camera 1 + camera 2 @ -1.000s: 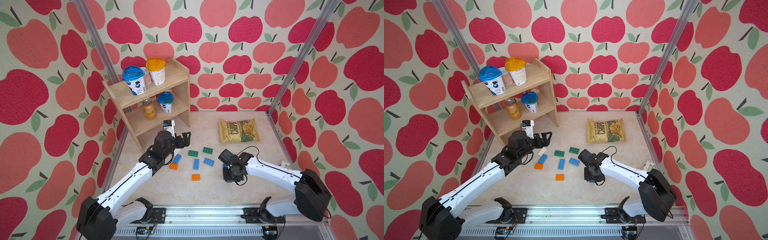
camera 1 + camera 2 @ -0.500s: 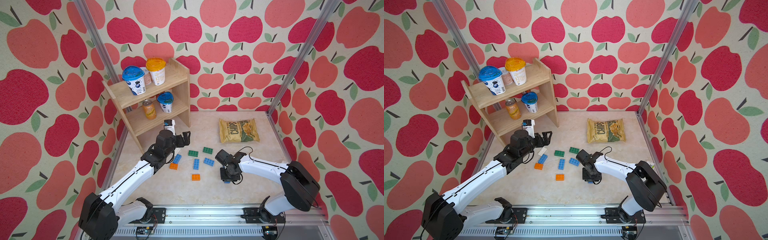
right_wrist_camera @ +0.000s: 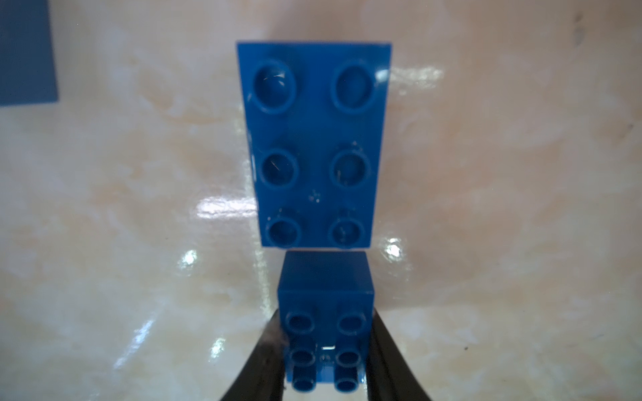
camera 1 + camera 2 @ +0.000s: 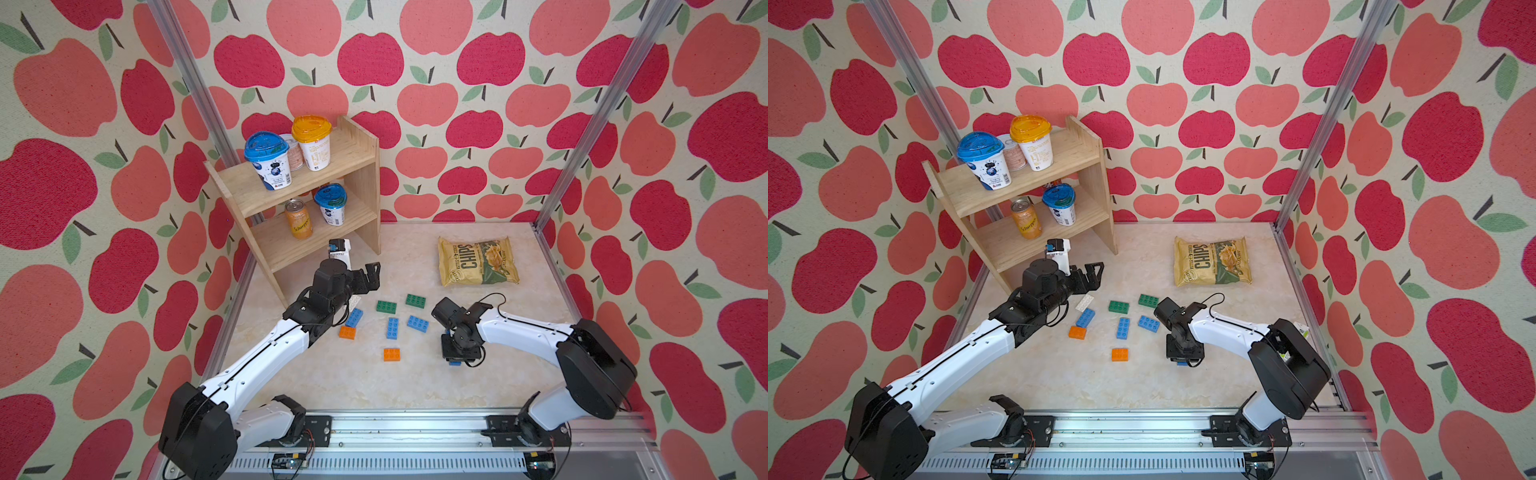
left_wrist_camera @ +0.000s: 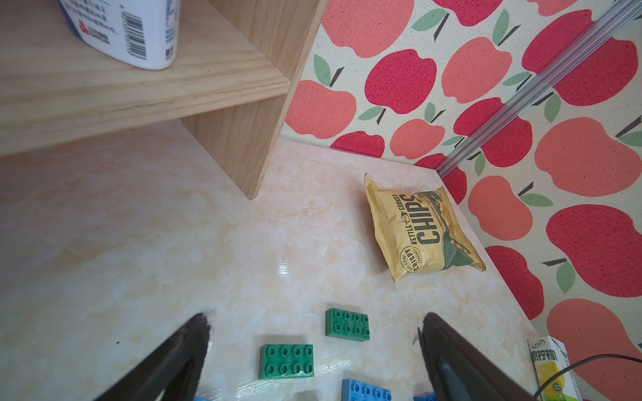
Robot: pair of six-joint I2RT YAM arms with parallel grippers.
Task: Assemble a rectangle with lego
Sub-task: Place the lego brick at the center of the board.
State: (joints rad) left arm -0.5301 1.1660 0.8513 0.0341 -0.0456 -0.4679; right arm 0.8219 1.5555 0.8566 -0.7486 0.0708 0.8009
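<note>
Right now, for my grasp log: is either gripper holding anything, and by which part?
The right gripper pinches a blue brick by its two opposite sides; the left gripper is open, empty.

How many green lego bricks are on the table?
2. One green brick lies nearer the shelf, the other green brick nearer the chips bag, not touching. More may be hidden.

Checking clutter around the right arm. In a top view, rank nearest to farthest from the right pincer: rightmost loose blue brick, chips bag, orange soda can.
1. rightmost loose blue brick: just behind the right pincer, slightly to its left.
2. chips bag: farther back, right side of the table.
3. orange soda can: on the lower shelf, far back left.
</note>
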